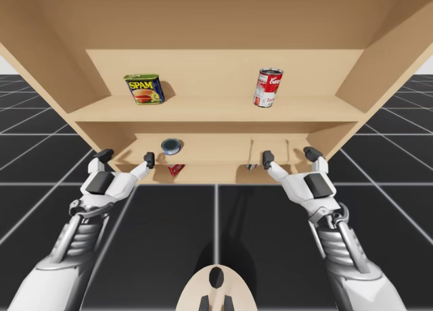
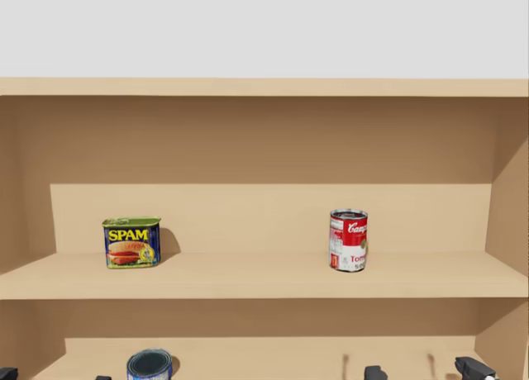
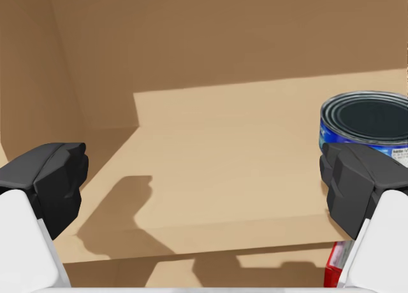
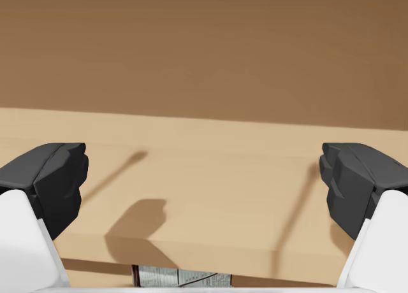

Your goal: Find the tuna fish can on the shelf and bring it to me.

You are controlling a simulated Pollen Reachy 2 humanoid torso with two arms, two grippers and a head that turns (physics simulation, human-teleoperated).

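Upper shelf [image 1: 203, 109]: holds a blue rectangular tin [image 1: 143, 88] at the left and a red-and-white round can [image 1: 268, 87] at the right. Both stand upright, well apart.
Lower shelf [image 1: 216, 150]: holds a low round blue can [image 1: 171, 146], upright, left of the middle.
Left gripper [image 1: 126, 157]: released, nothing between its fingers. It is at the lower shelf's front edge, and the low round blue can stands just ahead of its inner finger.
Right gripper [image 1: 290, 156]: released and empty, at the same edge further right.

Print-wise: big yellow lettering across the front of the blue rectangular tin [image 2: 131, 243], left on the upper shelf [image 2: 248, 277]; white script on the red-and-white round can [image 2: 349, 240] to its right. Label print on the low blue can [image 3: 366, 124] is too tiny to make out.
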